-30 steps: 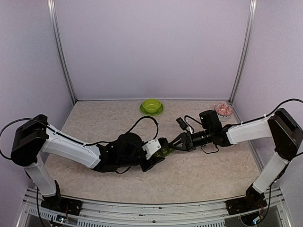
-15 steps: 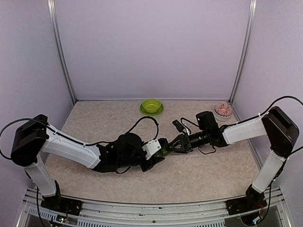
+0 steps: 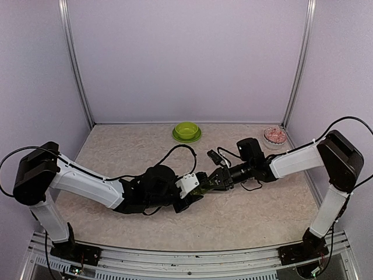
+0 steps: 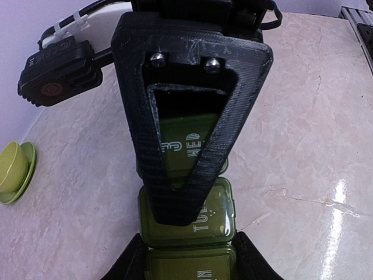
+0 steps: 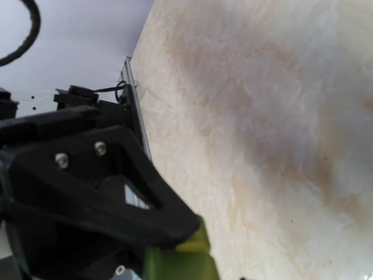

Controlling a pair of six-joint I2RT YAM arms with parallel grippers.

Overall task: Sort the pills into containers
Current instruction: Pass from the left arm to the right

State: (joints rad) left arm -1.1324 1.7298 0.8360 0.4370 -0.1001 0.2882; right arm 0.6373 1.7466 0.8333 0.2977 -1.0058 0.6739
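The containers are one dark green pill box (image 3: pixel 202 185) with three lidded compartments in a row, at mid table. My left gripper (image 3: pixel 197 188) is shut on its near end. In the left wrist view its fingertips (image 4: pixel 133 263) clamp both sides of the nearest compartment of the pill box (image 4: pixel 218 211). My right gripper (image 3: pixel 211 181) meets the box from the right. Its upper finger (image 4: pixel 180 192) lies flat over the two farther lids, and its other finger is hidden. In the right wrist view a bright green edge of the box (image 5: pixel 175 265) sits under a black finger (image 5: pixel 116 192). The pills are out of view.
A lime green bowl (image 3: pixel 186 131) stands at the back centre and also shows as the bowl (image 4: pixel 11 172) in the left wrist view. A small round dish (image 3: pixel 275 135) with pinkish speckled contents sits at the back right corner. Black cables (image 3: pixel 252 185) hang under the right forearm.
My right gripper has slid left onto the pill box and its jaws have narrowed. The left arm and the box have stayed where they were.
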